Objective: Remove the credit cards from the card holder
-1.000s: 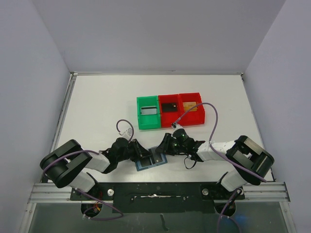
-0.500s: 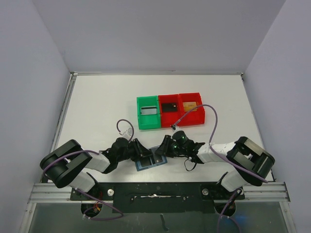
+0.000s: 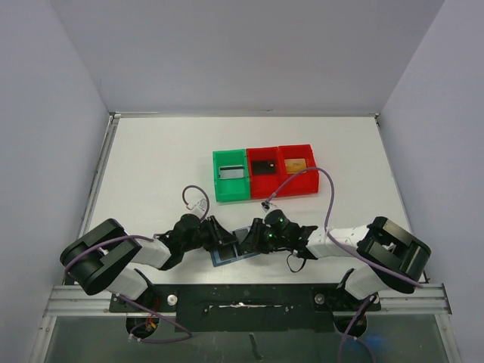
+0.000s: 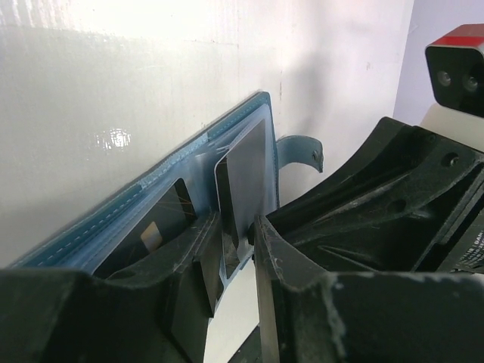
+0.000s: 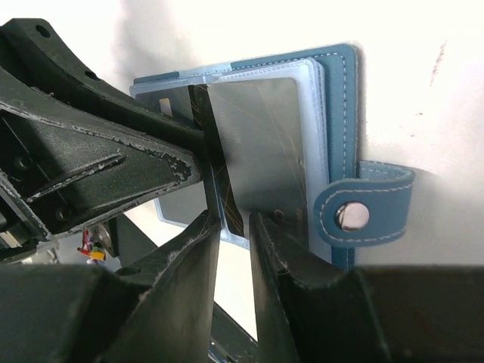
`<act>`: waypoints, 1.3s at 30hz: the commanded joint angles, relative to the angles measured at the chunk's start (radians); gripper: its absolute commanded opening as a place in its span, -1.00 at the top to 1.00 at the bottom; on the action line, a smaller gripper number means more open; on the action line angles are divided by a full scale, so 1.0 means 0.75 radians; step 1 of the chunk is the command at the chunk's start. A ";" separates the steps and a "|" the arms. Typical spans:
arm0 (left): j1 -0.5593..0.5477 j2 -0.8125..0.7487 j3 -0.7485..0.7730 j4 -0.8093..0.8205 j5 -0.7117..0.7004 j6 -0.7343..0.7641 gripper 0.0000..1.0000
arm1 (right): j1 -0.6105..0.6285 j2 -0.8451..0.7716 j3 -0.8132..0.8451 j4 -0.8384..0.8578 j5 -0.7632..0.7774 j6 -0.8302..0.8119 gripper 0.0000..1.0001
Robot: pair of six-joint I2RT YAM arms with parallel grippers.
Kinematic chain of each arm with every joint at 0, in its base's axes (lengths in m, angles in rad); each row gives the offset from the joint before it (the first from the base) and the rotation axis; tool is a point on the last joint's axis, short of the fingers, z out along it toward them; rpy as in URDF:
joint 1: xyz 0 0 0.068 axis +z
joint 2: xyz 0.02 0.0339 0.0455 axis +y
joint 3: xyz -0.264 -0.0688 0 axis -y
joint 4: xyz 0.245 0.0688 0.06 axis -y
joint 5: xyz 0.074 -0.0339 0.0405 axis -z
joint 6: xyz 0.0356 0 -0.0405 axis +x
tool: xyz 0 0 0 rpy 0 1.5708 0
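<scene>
White tabletop [image 3: 151,166] inside a plain grey enclosure carries the work. Over the last second the right gripper [image 5: 231,215] has shifted slightly frontward at the card holder [image 5: 340,113], while the left gripper [image 4: 234,227] has stayed at the holder's other panel; extraction of the next card is therefore judged to be starting. The blue holder lies open near the front edge, between both grippers, with its snap tab [image 5: 363,212] unfastened. The right jaws stand narrow, straddling the sleeve edge near the fold, beside a grey card [image 5: 261,144]; whether they grip cannot be told. The left jaws are equally narrow around a sleeve edge, and their hold is likewise unconfirmed. Contents: the green bin [image 3: 218,185] holds a pale card [image 3: 233,172], the middle red bin [image 3: 261,189] a black card [image 3: 262,166], the end red bin [image 3: 306,185] a gold card [image 3: 296,163]. The grey card and a dark card [image 4: 162,223] remain in the holder
</scene>
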 commanded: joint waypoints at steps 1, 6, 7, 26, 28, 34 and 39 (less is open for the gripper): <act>-0.013 -0.050 0.064 0.063 0.039 0.020 0.55 | -0.011 -0.072 0.064 -0.286 0.124 -0.104 0.47; -0.013 -0.050 0.075 0.026 0.042 0.035 0.55 | -0.035 -0.118 0.170 -0.457 0.187 -0.198 0.41; -0.013 -0.048 0.078 0.021 0.043 0.040 0.55 | -0.038 -0.123 0.181 -0.472 0.199 -0.210 0.39; -0.013 0.063 0.076 0.199 0.081 -0.020 0.55 | -0.057 -0.023 0.041 -0.250 0.029 -0.126 0.48; -0.017 0.086 0.079 0.216 0.087 -0.022 0.56 | -0.055 -0.021 0.031 -0.238 0.023 -0.117 0.48; -0.025 0.098 0.066 0.229 0.077 -0.029 0.83 | -0.058 -0.041 0.029 -0.282 0.060 -0.110 0.49; -0.025 0.032 0.065 0.123 0.057 -0.003 0.63 | -0.058 -0.040 0.040 -0.326 0.101 -0.104 0.49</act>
